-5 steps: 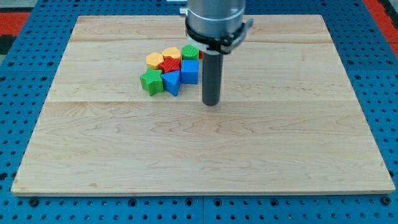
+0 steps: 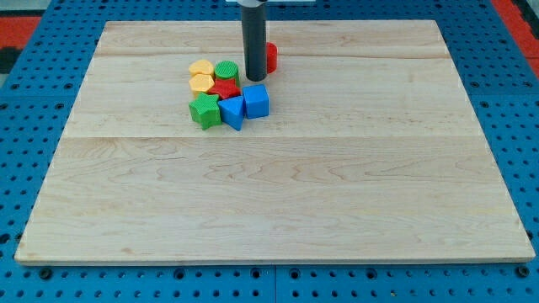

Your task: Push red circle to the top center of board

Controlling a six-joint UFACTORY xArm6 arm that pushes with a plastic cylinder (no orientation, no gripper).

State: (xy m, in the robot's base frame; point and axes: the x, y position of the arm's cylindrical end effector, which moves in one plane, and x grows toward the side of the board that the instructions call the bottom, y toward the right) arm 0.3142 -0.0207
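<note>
The red circle [image 2: 271, 57] lies near the top centre of the wooden board [image 2: 337, 194], partly hidden behind my rod. My tip [image 2: 254, 78] rests just left of and below the red circle, touching or nearly touching it. It stands at the upper right edge of a cluster of blocks, right of a green circle [image 2: 226, 71] and just above a blue cube [image 2: 256, 100]. The cluster also holds a red star [image 2: 225, 88], two yellow blocks [image 2: 200, 75], a green block [image 2: 204, 110] and a blue block [image 2: 232, 111].
The board lies on a blue pegboard surface [image 2: 34, 168] that surrounds it on all sides. A red area [image 2: 17, 25] shows at the view's top left corner.
My tip has moved up and left, from right of the cluster to its upper right edge. The green circle and the yellow blocks have shifted left. The red circle now shows higher, beside the rod.
</note>
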